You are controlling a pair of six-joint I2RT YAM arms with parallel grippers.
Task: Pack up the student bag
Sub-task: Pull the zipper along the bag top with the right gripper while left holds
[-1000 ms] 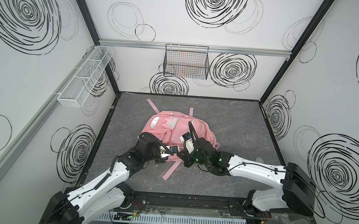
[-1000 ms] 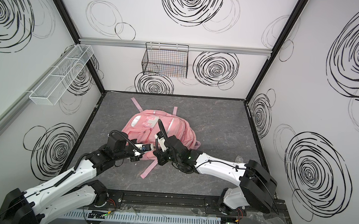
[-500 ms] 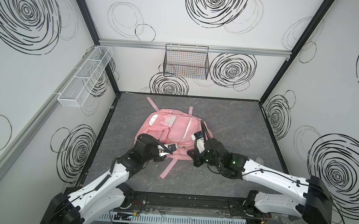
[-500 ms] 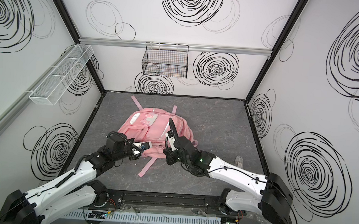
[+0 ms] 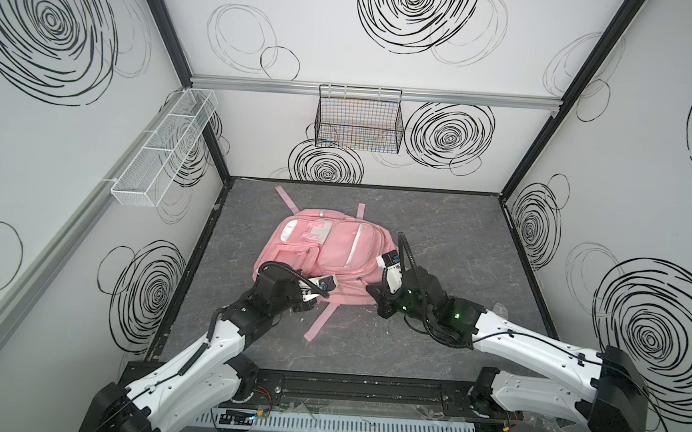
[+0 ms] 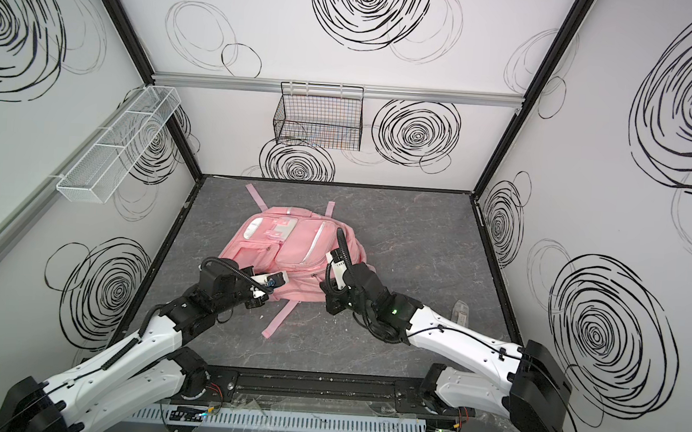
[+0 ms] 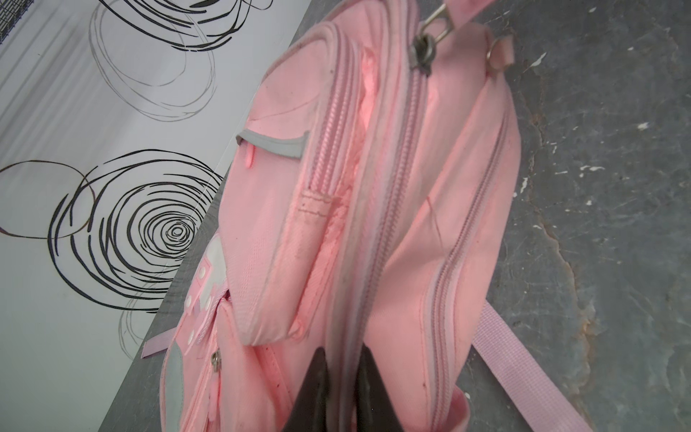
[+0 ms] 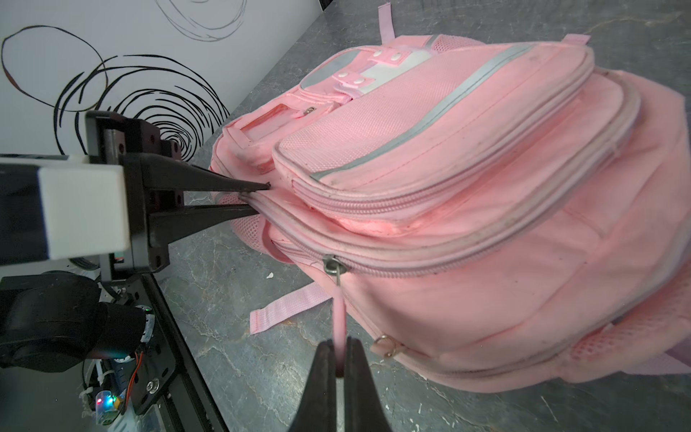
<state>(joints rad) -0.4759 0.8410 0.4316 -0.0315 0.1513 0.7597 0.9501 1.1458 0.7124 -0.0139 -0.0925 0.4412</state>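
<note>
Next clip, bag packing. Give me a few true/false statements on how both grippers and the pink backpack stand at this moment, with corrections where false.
1. The right gripper is shut on the thin pink zipper pull tab of the large pink fabric backpack. True.
2. The left gripper hangs open, clear of the backpack. False: it pinches the backpack's edge beside a zipper.
3. The backpack sits inside the black wire basket. False: it lies on the dark grey tabletop; the basket hangs on the back wall.
4. A white mesh tray is mounted on a side wall. True.
</note>
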